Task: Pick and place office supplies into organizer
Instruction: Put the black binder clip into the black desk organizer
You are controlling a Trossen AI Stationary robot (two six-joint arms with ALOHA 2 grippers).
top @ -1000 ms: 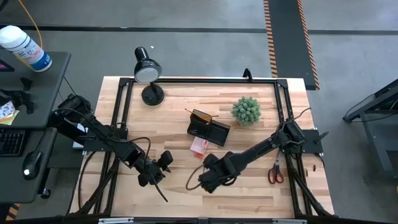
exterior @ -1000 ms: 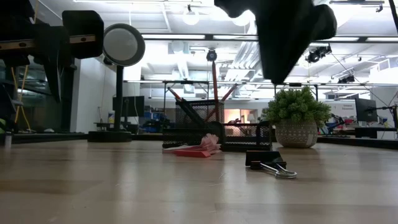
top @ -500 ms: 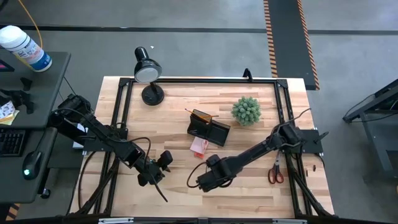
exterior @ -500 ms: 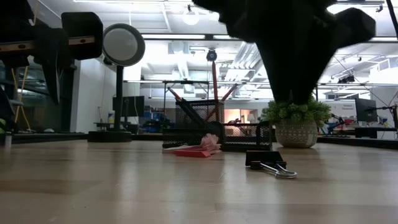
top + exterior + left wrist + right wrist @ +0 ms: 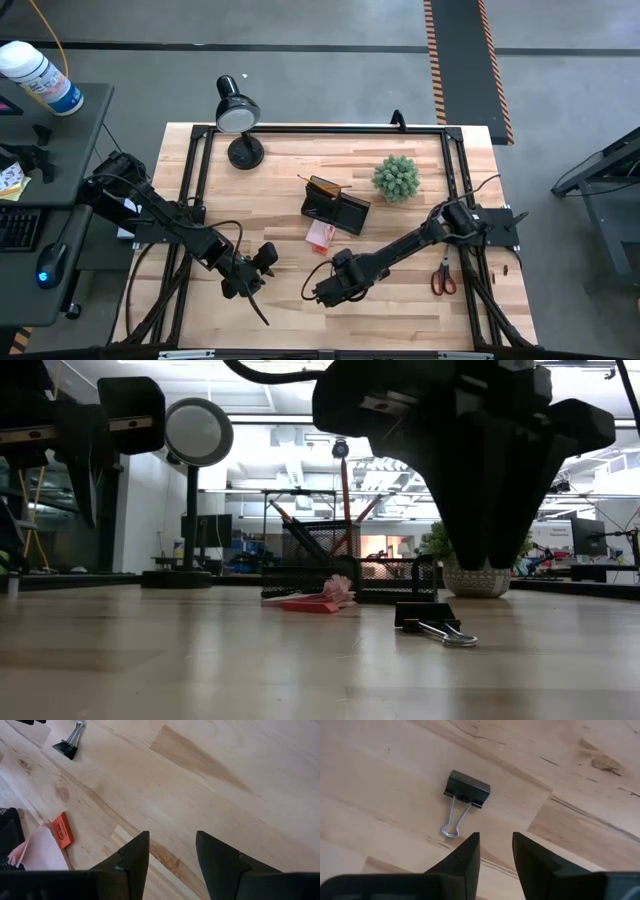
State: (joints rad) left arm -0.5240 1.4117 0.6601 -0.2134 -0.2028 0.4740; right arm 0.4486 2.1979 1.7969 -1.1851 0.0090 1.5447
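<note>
A black binder clip (image 5: 467, 790) lies flat on the wooden table with its wire handles (image 5: 452, 822) on the boards; it also shows in the low view (image 5: 430, 622). My right gripper (image 5: 495, 839) hangs open above and just beside it, pointing down, and touches nothing. The black mesh organizer (image 5: 335, 203) stands mid-table with pencils (image 5: 325, 185) sticking up out of it. A pink sticky-note pad (image 5: 320, 235) lies in front of it. The red-handled scissors (image 5: 443, 278) lie near the right edge. My left gripper (image 5: 171, 837) waits open over bare wood at the near left (image 5: 250, 272).
A black desk lamp (image 5: 238, 115) stands at the far left corner. A green spiky plant ball (image 5: 396, 178) in a pot sits right of the organizer. A black frame rail (image 5: 320, 128) runs round the table. Bare wood lies between my two grippers.
My right gripper has come down toward the table over the binder clip, shifting a little toward the table's right, and has rolled about its own pointing line. The clip has not moved.
</note>
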